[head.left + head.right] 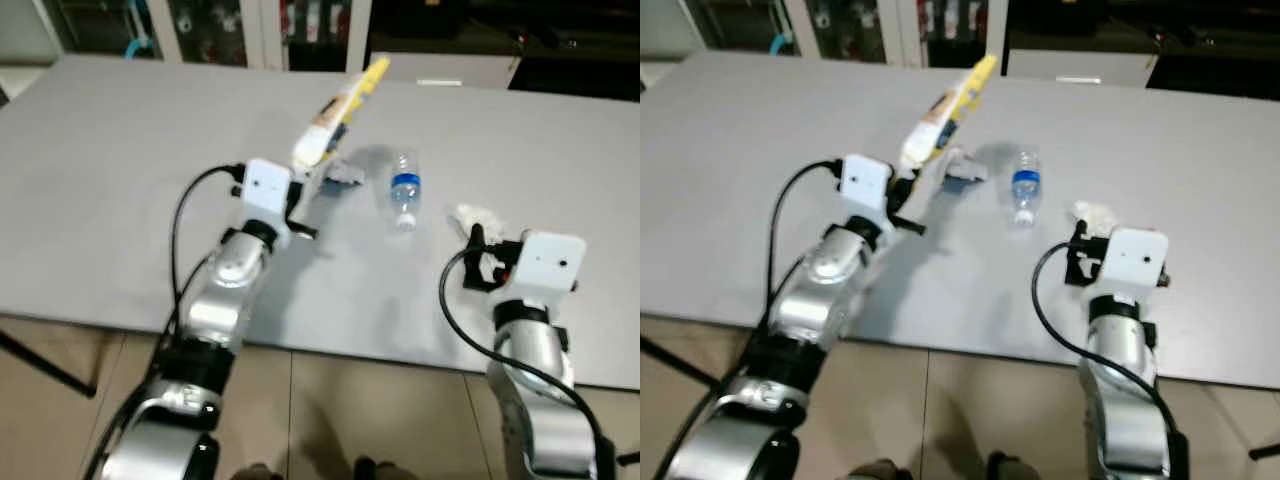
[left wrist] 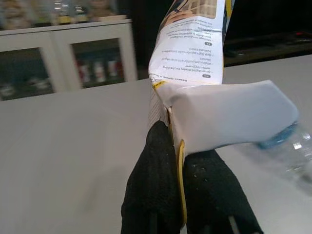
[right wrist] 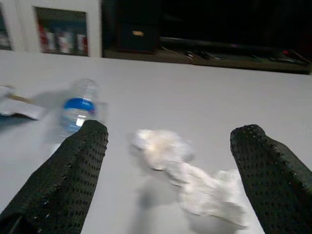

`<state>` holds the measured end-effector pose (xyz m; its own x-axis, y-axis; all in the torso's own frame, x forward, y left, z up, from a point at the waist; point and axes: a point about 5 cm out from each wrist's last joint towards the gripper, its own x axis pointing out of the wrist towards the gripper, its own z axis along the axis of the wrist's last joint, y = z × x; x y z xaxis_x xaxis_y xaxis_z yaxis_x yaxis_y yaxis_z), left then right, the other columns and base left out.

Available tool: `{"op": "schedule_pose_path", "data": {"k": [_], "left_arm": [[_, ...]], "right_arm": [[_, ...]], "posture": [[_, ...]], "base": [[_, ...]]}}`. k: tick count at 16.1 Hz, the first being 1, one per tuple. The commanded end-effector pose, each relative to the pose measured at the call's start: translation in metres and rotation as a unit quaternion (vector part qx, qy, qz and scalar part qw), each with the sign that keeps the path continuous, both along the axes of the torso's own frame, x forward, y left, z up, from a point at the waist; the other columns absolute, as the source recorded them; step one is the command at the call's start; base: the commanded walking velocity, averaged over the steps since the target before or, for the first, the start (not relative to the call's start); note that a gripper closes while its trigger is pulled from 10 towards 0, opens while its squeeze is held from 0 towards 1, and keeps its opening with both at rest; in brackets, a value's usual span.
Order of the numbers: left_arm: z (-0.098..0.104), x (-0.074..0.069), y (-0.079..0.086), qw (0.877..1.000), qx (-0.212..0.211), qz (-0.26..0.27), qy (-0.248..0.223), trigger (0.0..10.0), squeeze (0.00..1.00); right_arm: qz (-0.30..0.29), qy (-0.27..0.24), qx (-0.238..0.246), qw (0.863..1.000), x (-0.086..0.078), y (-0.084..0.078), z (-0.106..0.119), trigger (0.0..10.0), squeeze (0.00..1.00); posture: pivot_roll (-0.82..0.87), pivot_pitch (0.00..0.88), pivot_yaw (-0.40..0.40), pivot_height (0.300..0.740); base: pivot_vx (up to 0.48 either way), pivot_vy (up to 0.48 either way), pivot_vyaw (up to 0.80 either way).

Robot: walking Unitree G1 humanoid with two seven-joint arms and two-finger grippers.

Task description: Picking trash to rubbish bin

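Observation:
My left gripper (image 1: 303,197) is shut on a yellow and white wrapper (image 1: 338,112), which sticks up and away above the grey table (image 1: 110,180). In the left wrist view both black fingers (image 2: 151,175) pinch the wrapper (image 2: 187,53) by its lower edge. A small clear bottle (image 1: 403,190) with a blue label lies on its side in the middle of the table. A crumpled white tissue (image 3: 180,170) lies just in front of my right gripper (image 3: 170,175), which is open, its fingers held above the table, short of the tissue. A small flat grey scrap (image 1: 962,172) lies left of the bottle.
Glass-fronted cabinets (image 1: 210,30) and a dark low unit (image 1: 520,45) stand behind the table. The table's near edge (image 1: 350,350) runs across below my arms, with tiled floor (image 1: 330,410) under it.

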<state>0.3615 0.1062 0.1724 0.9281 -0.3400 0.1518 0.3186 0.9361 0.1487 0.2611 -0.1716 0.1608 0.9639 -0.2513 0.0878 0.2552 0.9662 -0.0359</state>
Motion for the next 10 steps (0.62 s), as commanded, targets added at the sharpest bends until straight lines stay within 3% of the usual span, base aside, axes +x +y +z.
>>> {"op": "schedule_pose_path", "data": {"k": [1, 10], "left_arm": [[-0.004, -0.001, 0.000, 1.000, 0.004, 0.001, 0.006, 10.0, 0.00], [-0.010, -0.011, 0.014, 0.999, 0.034, -0.001, 0.022, 10.0, 0.00]], "right_arm": [[-0.028, 0.007, -0.010, 1.000, 0.002, -0.008, 0.002, 10.0, 0.00], [-0.046, 0.043, -0.025, 0.998, 0.014, -0.040, -0.004, 10.0, 0.00]], "posture": [[0.12, 0.118, -0.008, 0.740], [0.16, 0.212, 0.014, 0.740]], "base": [[0.000, 0.000, 0.00], [0.000, 0.000, 0.00]]}}
